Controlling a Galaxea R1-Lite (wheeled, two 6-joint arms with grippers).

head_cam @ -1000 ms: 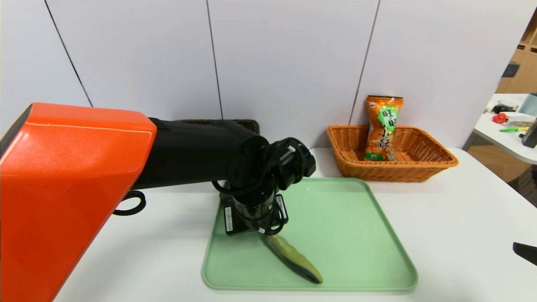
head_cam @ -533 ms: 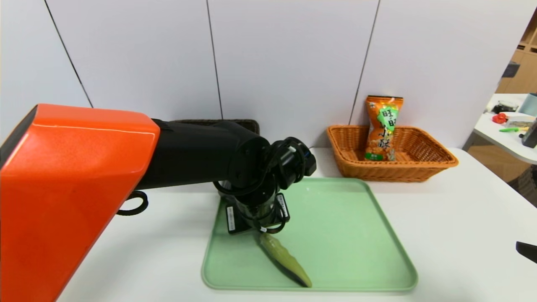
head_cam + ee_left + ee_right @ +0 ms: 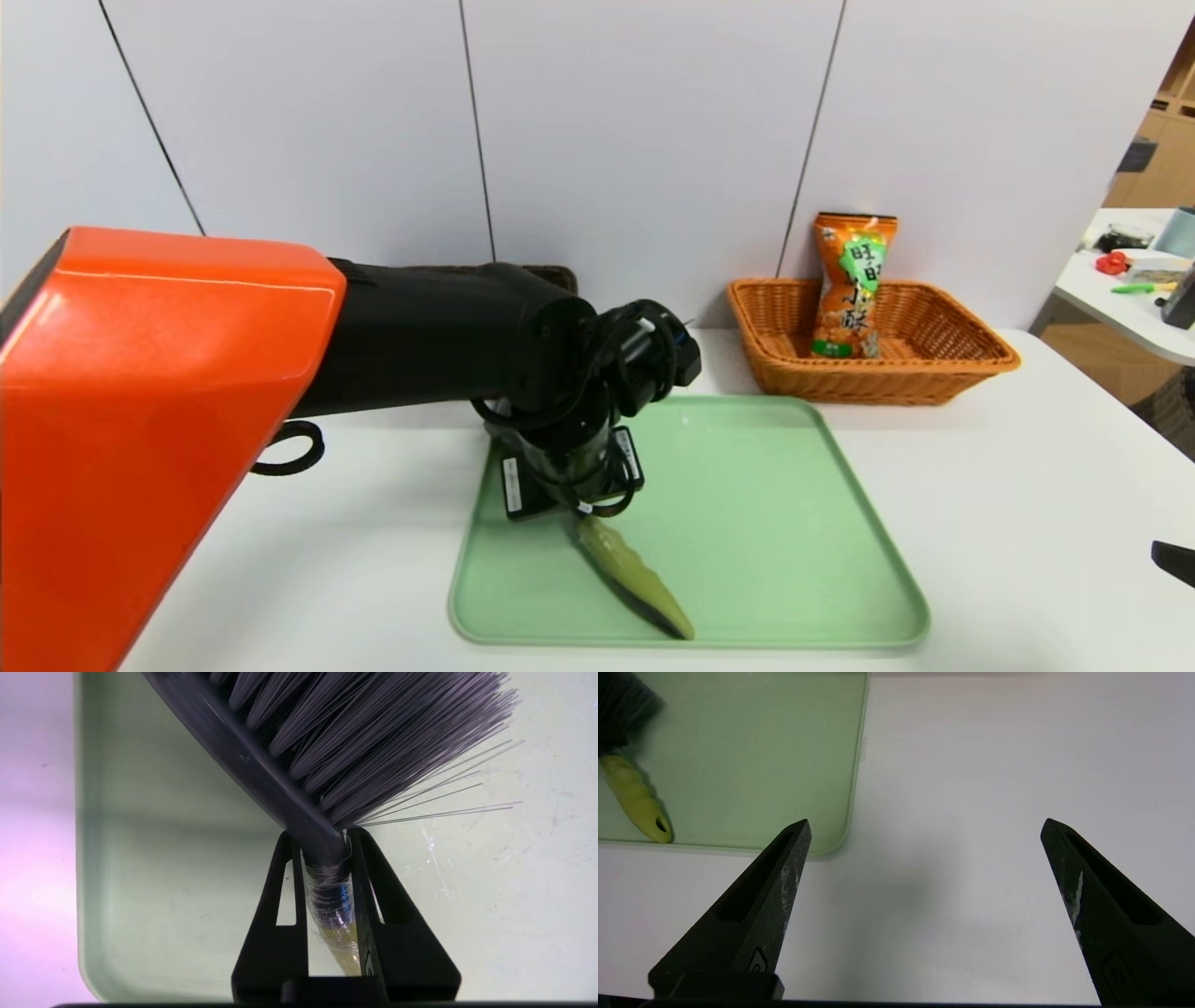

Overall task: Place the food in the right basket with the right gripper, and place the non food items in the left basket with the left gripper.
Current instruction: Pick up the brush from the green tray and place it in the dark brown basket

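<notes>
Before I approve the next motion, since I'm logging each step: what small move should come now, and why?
I'd lift the brush slightly off the green tray with the left gripper. Its fingers are shut on the brush's neck, the handle still lies over the tray, and this non-food item belongs in the dark brown basket.

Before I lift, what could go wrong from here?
The left hand pinches the brush at its neck, so the long handle could swing or twist on the way up. The splayed bristles might snag the rim of the dark basket. That basket is mostly hidden behind the arm in the head view, so placement could be misjudged.
</notes>
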